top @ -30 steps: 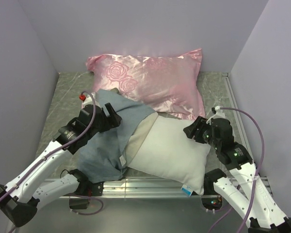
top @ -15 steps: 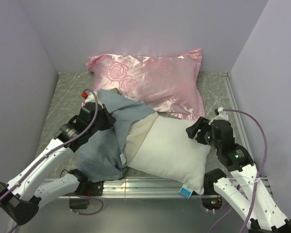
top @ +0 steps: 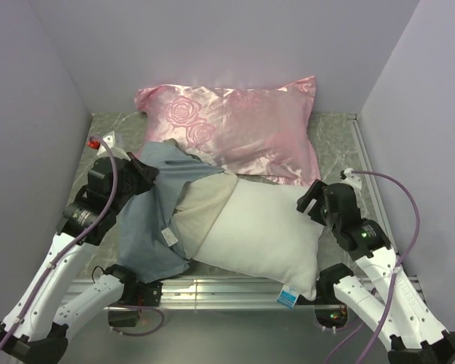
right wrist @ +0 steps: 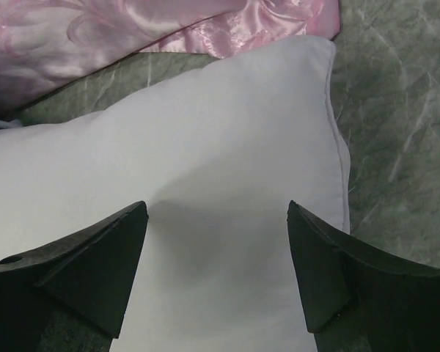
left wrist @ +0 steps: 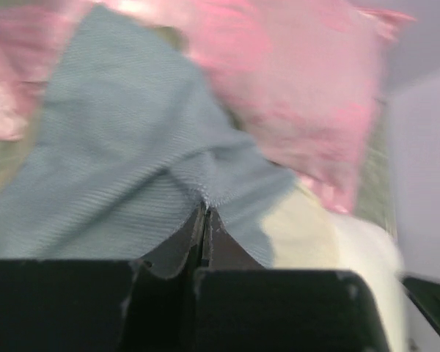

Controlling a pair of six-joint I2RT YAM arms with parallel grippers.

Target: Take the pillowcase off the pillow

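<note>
**Two arms, two jobs: left drags the case, right guards the pillow**

Most of the pillow (top: 262,231) lies bare at the centre of the table (top: 334,144). Only its 9 o'clock end is under cloth, so I judge the job well along. The pink pillow (top: 243,129) sits at 12 o'clock, touching the white one, and is no part of this.

The pillowcase (top: 155,220) is bunched toward 9 o'clock, blue face up, with a pale inner face showing where it meets the pillow. Its far fold rests against the pink pillow's near corner. I read that bunching as the result of a pull away from the pillow.

My left gripper (left wrist: 205,213) is clenched on a fold of the pillowcase, which comes to a peak right at the fingertips. My right gripper (right wrist: 216,209) is spread wide over the pillow's 3 o'clock end, a finger on either side of a shadowed patch. It is placed, I think, to pin the pillow while the left arm pulls.

I cannot tell whether the right fingers actually press the pillow. How much of the pillow sits inside the case is hidden. The left wrist view is blurred, and from above the left fingers are lost under the wrist and cloth. A small tag (top: 290,296) shows at the pillow's 5 o'clock corner, by the table edge.
</note>
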